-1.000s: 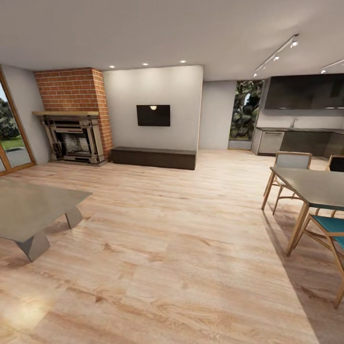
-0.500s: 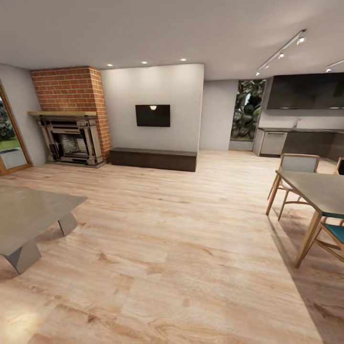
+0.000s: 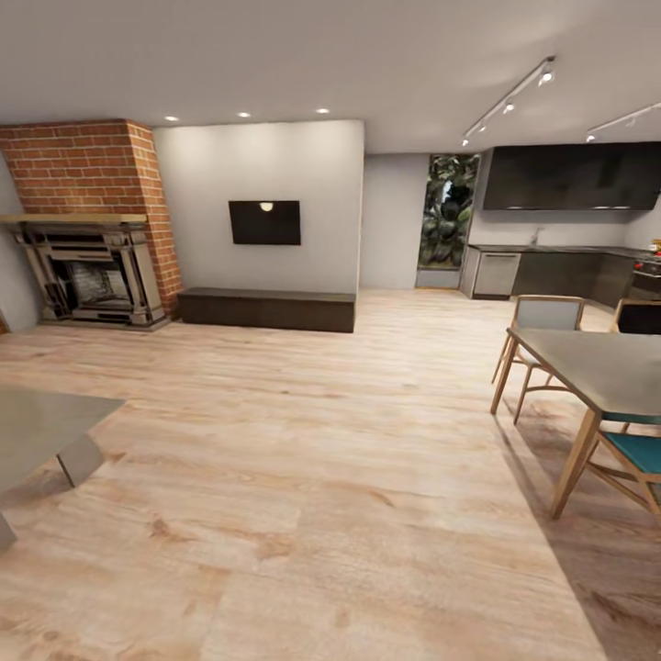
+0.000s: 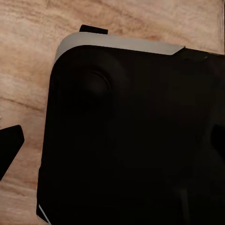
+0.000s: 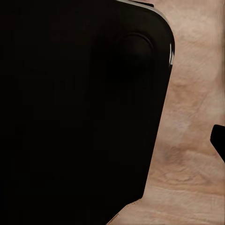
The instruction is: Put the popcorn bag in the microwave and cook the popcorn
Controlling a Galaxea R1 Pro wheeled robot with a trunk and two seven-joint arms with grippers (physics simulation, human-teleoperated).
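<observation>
The kitchen point(image 3: 571, 213) lies far off at the right end of the room, with dark cabinets above and below. Its countertop point(image 3: 551, 249) shows as a thin dark slab along the back wall. The popcorn bag, the popcorn and the microwave are out of view. In the left wrist view a single dark fingertip point(image 4: 9, 145) pokes in beside my black base point(image 4: 131, 140), over the wood floor. In the right wrist view another dark fingertip point(image 5: 219, 140) shows beside the same black base point(image 5: 79, 112). Whether either gripper is open or shut cannot be told.
A dining table point(image 3: 610, 360) with wooden chairs point(image 3: 543, 317) and a teal-seated chair point(image 3: 643, 454) stands at the right. At the left edge is a low grey table point(image 3: 41, 424). Brick fireplace point(image 3: 87, 271), wall TV point(image 3: 265, 222) and dark bench point(image 3: 266, 309) line the far wall. Wood floor point(image 3: 349, 441) stretches toward the kitchen.
The head view has swung to the right: fireplace, TV and low table slid left, and more of the kitchen shows. This is the camera's move, not the things'.
</observation>
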